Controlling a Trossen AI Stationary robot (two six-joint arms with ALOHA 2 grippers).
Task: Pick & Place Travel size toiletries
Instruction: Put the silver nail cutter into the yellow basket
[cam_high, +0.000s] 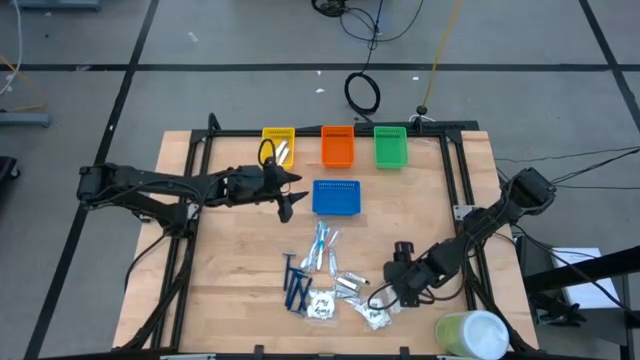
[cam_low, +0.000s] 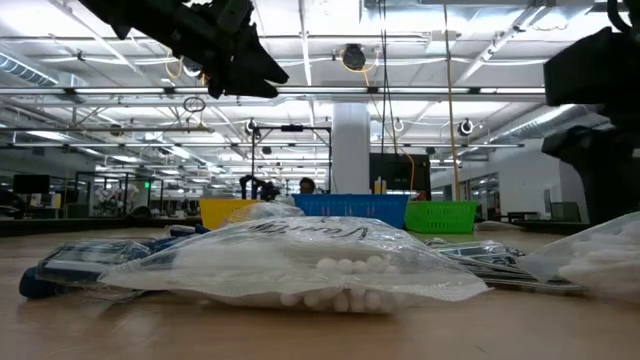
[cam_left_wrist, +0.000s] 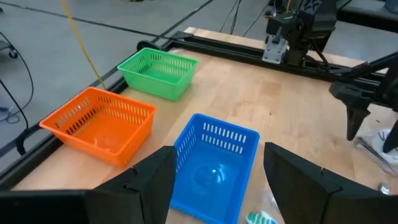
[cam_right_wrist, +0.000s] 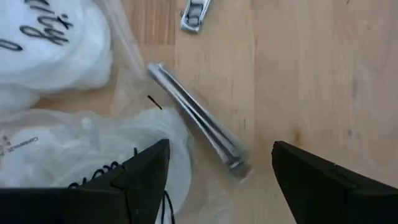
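Lower centre of frame: your toiletries pile (cam_high: 325, 285) mostly unsorted; yellow tray (cam_high: 278, 143) holds something pale. Right gripper (cam_high: 378, 297) jaws wide, empty, over a nail clipper (cam_right_wrist: 198, 125); left gripper (cam_high: 290, 192) jaws wide, empty, beside blue tray (cam_high: 336, 198).

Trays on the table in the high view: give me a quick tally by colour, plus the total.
Yellow tray: 1
Orange tray: 1
Green tray: 1
Blue tray: 1
Total: 4 trays
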